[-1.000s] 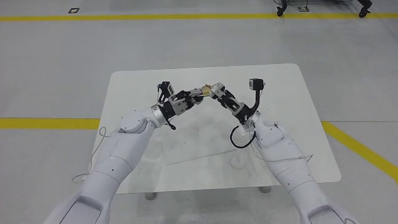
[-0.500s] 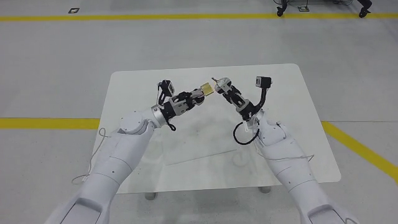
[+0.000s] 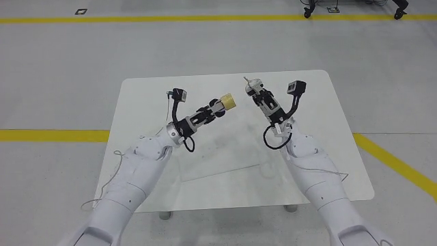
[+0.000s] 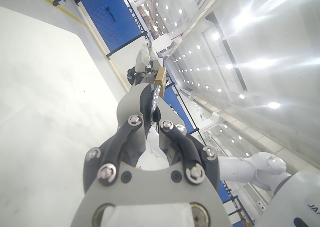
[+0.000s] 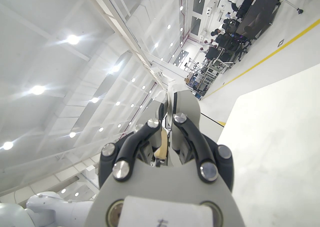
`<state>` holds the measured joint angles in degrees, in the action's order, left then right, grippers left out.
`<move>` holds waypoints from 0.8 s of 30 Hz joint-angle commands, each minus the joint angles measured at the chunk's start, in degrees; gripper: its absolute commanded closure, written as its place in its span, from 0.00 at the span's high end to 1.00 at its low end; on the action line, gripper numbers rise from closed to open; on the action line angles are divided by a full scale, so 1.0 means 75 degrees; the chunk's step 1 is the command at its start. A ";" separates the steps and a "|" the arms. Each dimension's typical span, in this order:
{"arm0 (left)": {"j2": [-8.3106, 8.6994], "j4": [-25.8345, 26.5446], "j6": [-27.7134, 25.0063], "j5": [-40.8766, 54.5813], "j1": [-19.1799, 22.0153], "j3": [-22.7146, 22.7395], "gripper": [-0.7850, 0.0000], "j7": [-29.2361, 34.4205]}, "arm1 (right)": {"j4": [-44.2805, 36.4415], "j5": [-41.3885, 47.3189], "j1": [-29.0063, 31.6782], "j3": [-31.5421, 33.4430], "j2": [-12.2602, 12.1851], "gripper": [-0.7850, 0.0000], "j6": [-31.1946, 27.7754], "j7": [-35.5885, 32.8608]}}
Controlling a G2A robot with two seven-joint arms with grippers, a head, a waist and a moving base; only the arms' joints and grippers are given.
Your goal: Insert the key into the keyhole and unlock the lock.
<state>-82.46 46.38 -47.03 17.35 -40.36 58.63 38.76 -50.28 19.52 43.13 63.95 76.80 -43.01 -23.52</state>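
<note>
The left claw is pressed together on one brass lock. In the left wrist view its two fingers pinch the shiny shackle end, and the brass body stands out beyond the tips. The right claw is also pressed together, and one thin key stands out from its tip toward the far side. In the right wrist view the two fingers lie close against each other, with a thin strip of metal between them; how much of the key is inside I cannot tell. Both claws are raised above the one white table, over its far half. The lock is on the left and the key on the right. They are near each other but apart, with an open gap between them, and the key is not in the keyhole. The brass end of the lock points to the right, toward the right claw. In the left wrist view the right claw shows just beyond the lock, its tips wrapped in white.
</note>
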 commanded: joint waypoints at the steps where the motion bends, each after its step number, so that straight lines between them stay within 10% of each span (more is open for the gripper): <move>1: -0.0004 0.0007 -0.0145 -0.0300 -0.0015 -0.0008 0.00 -0.0259 | 0.0038 -0.0004 -0.0045 -0.0060 0.0033 0.00 0.0063 -0.0043; 24: -0.0106 0.0004 -0.0233 -0.1695 -0.0042 -0.0144 0.00 -0.1605 | 0.0381 0.1391 -0.0315 -0.0188 0.0249 0.00 0.0637 -0.2066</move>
<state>-83.21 46.40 -48.82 4.76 -40.66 57.61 26.91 -47.38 29.49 40.73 62.42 78.67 -38.33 -38.21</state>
